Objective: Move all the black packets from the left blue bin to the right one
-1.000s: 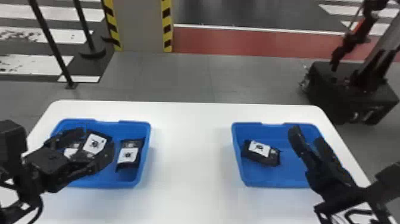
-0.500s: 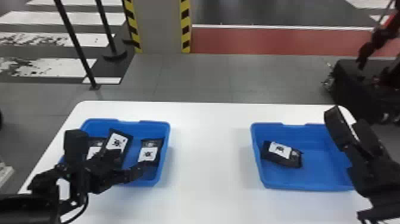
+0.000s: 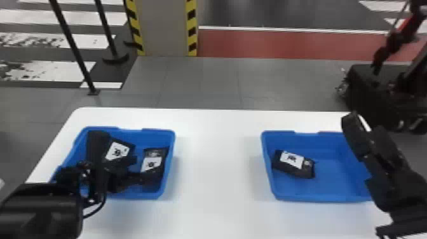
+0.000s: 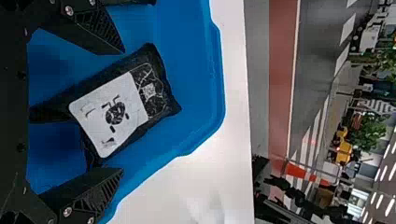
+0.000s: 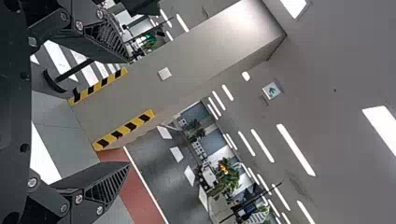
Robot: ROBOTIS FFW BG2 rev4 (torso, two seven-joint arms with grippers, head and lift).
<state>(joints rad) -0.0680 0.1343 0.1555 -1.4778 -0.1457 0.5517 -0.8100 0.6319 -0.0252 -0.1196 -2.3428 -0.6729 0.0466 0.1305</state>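
Note:
In the head view my left gripper is over the left blue bin, with one black packet between its spread fingers. Beside it, toward the bin's left wall, lies another black packet. The left wrist view has the open gripper around a white-labelled packet, fingers apart on either side. One packet rests near the left wall of the right blue bin. My right gripper is by that bin's right side; in the right wrist view the gripper stands open and holds nothing.
Both bins stand on a white table, with a wide strip of tabletop between them. Behind it are a striped pillar and black posts at the left. A dark machine stands on the floor at the back right.
The head view has shifted sideways. My left gripper has turned and its arm has swung over the bin's near left side. The right gripper has moved outward, toward the right bin's far right side.

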